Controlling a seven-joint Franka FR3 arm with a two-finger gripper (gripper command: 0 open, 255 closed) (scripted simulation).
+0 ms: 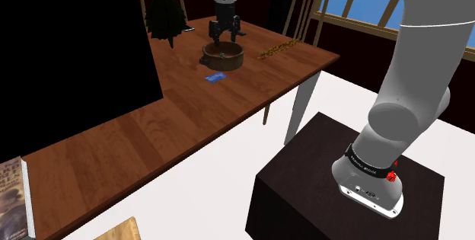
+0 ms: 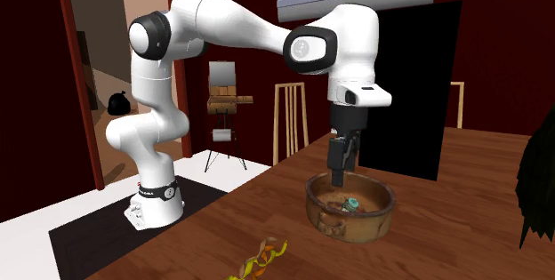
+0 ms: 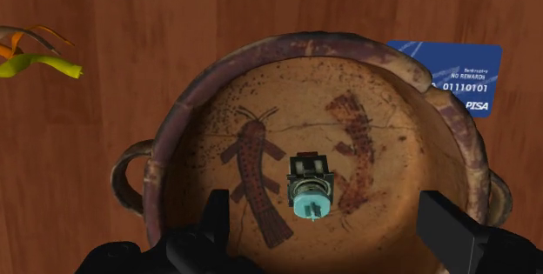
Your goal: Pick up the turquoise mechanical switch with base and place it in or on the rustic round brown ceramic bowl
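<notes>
We see the jaws standing apart over the bowl [image 1: 222,57], clasping nothing. The switch [image 3: 311,187] lies inside the bowl [image 3: 287,50] on its floor, between two reddish painted figures, with its turquoise cap up and its dark base under it. In the second exterior view the switch [image 2: 352,204] shows just below the fingertips and apart from them, within the brown wall of the bowl [image 2: 354,225]. The bowl sits on the wooden tabletop [image 1: 152,139], towards its far end in the shoulder view. A blue card [image 1: 215,78] lies flat just beside the bowl on the near side, and in the wrist view the card [image 3: 457,72] pokes out from behind the rim. A small dark tree [image 1: 164,14] stands to the shoulder view's left of the bowl, and a yellow-orange curl [image 1: 275,48] lies to its right.
</notes>
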